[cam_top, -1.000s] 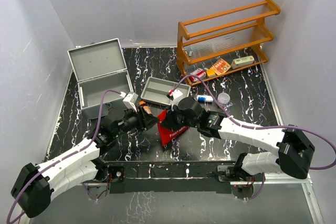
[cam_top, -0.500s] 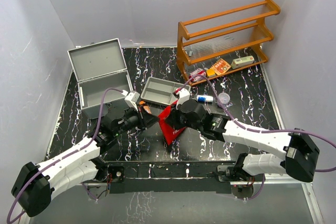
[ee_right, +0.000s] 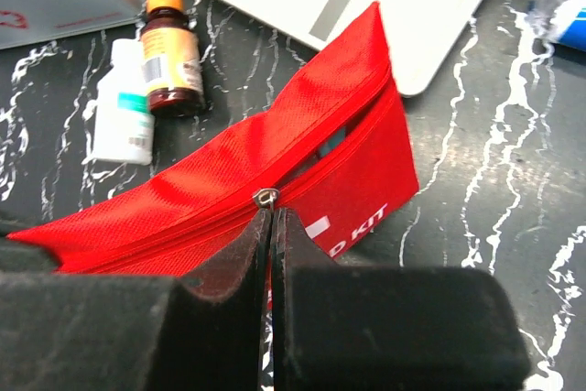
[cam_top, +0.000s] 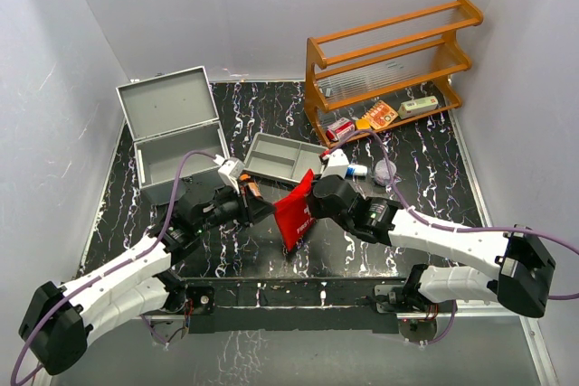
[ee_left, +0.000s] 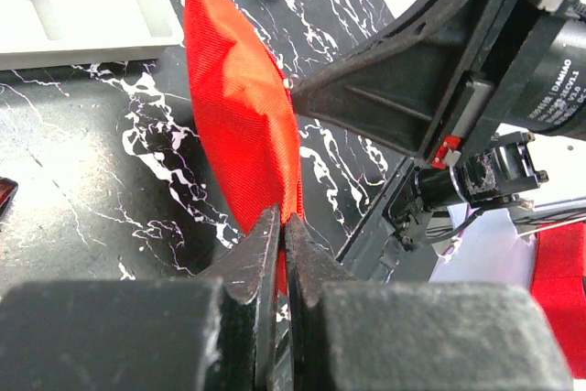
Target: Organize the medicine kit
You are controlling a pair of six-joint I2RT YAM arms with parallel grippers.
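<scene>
Left gripper [ee_left: 280, 224] is clamped on the top edge of the red pouch [ee_left: 240, 107], fabric pinched between the tips. Right gripper [ee_right: 269, 215] is clamped too, its tips meeting at the metal zipper pull [ee_right: 266, 196]. It looks like it's pinching the pull tab, but the tab is hidden between the fingers, so I can't confirm. The pouch is held on edge between the two arms at mid-table, and the zip has a short slit open near one end. The medicine kit [cam_top: 169, 102] sits at the back-left of the table [cam_top: 425, 169] with its lid standing open, well apart from both grippers. The grey tray [cam_top: 274, 155] is just behind the pouch, between the kit and the wooden shelf [cam_top: 389, 61]. A brown bottle [ee_right: 168, 52] and a white bottle [ee_right: 124, 116] lie side by side on the table near the tray.
</scene>
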